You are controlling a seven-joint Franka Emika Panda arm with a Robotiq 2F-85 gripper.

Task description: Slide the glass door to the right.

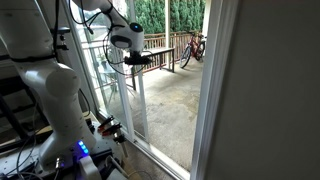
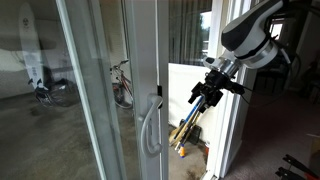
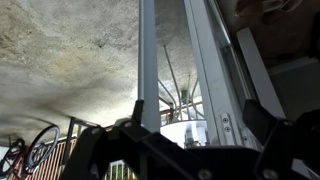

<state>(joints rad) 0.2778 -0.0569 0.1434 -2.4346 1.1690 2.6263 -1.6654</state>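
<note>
The glass door (image 1: 115,95) is a tall clear panel with a slim white edge stile (image 1: 141,100). In an exterior view the door (image 2: 100,90) shows its stile (image 2: 148,55) with a white handle (image 2: 150,125). My gripper (image 1: 145,60) is open and empty at about handle height, right at the stile's free edge. In an exterior view the gripper (image 2: 205,95) hangs a short way beside the stile. In the wrist view the fingers (image 3: 197,112) straddle a white frame strip (image 3: 210,80). I cannot tell whether they touch it.
A broad white wall jamb (image 1: 215,100) bounds the far side of the opening. Outside are a concrete patio (image 1: 175,100), a wooden railing (image 1: 165,45) and a bicycle (image 1: 193,48). Cables and electronics (image 1: 105,130) sit by the arm's base. Yellow-handled tools (image 2: 185,135) lean outside.
</note>
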